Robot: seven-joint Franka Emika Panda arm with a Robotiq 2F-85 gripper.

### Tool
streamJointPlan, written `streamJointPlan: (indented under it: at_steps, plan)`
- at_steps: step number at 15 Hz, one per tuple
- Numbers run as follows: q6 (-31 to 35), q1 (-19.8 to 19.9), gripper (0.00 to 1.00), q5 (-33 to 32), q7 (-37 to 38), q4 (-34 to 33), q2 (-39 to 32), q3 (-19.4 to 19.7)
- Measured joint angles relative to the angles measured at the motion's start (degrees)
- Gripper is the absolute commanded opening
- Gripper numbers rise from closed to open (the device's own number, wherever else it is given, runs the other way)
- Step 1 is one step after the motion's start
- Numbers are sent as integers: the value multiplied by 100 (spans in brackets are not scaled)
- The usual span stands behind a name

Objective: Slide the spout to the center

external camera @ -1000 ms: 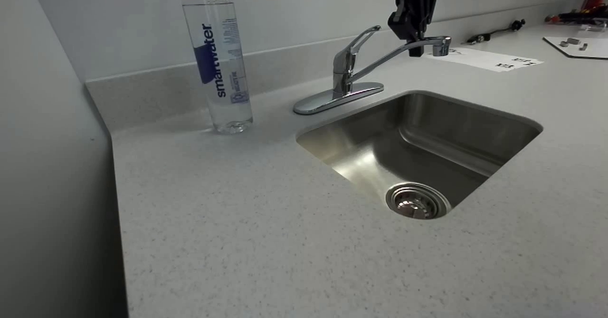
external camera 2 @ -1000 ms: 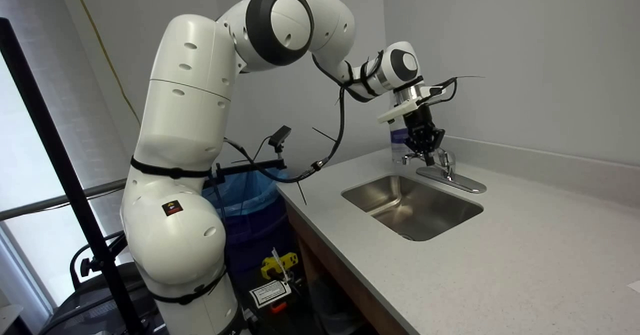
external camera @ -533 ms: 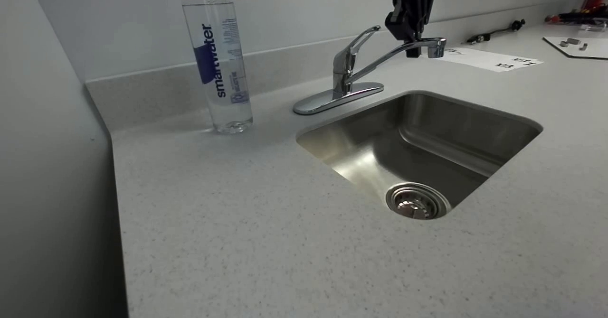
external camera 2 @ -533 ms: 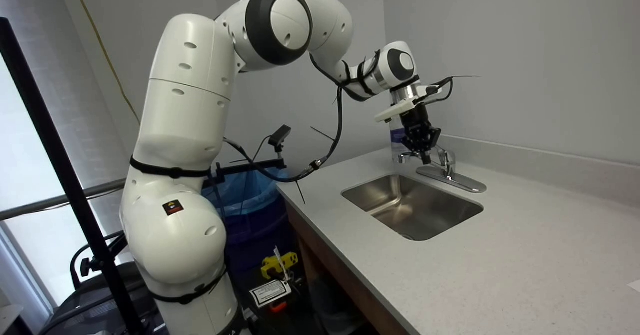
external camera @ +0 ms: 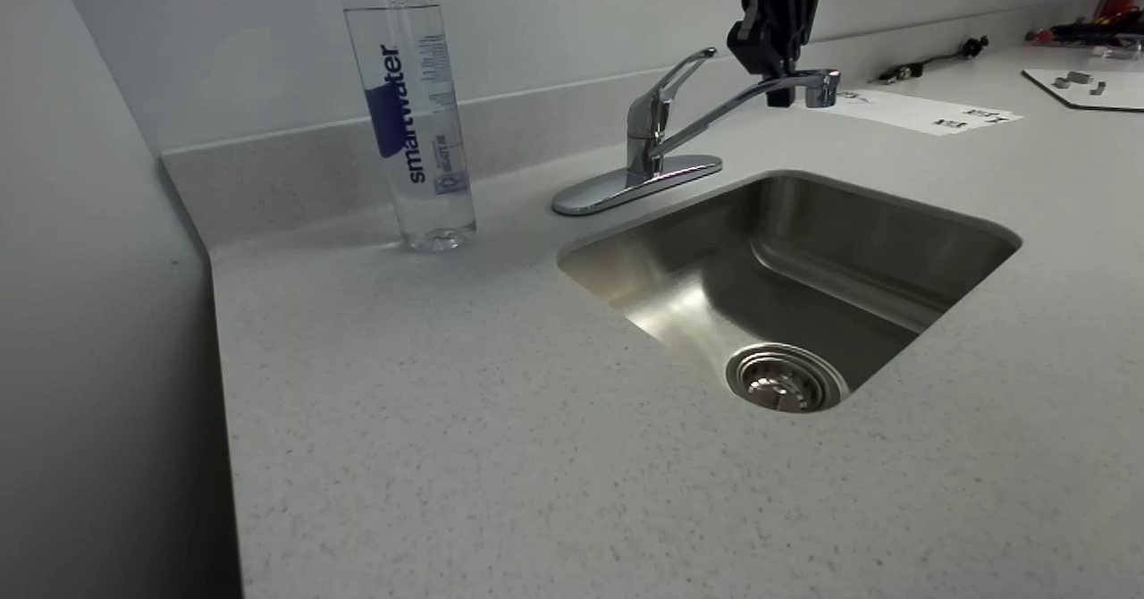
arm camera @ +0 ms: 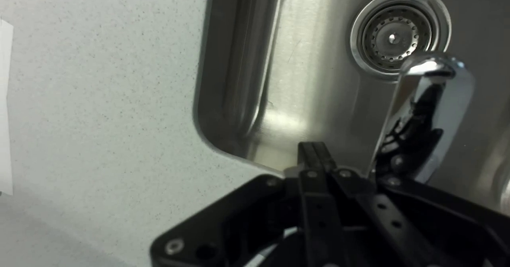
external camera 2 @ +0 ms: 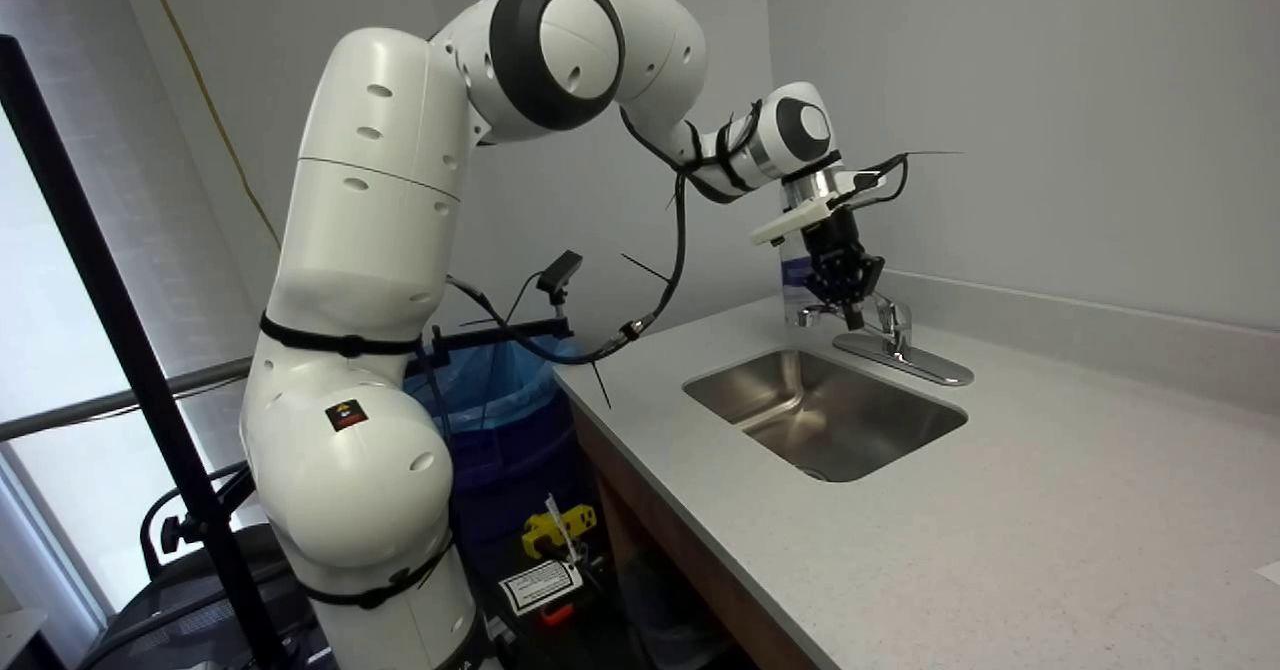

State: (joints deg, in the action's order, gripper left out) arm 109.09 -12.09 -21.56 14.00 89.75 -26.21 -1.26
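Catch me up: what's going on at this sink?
A robot arm has its gripper shut, holding nothing, right beside the spout, apparently to push it. Whether they touch is hard to tell. In the wrist view the spout shows over the sink, overlapping the edge of the drain; whether it is centered isn't clear. A water bottle stands upright nearby.

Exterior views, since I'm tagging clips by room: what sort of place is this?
Probably a kitchenette, perhaps in a lab: a steel sink, a chrome faucet mounted beside it, and a robot arm standing nearby.
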Motion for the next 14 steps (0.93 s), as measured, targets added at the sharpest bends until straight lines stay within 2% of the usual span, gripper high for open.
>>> streamJointPlan:
  at_steps: [6, 14]
  plan:
    - [-25, 142, 0, 11, -3, 125, 231, 102]
    - [151, 392, 0, 430, -151, 737, 1239, 91]
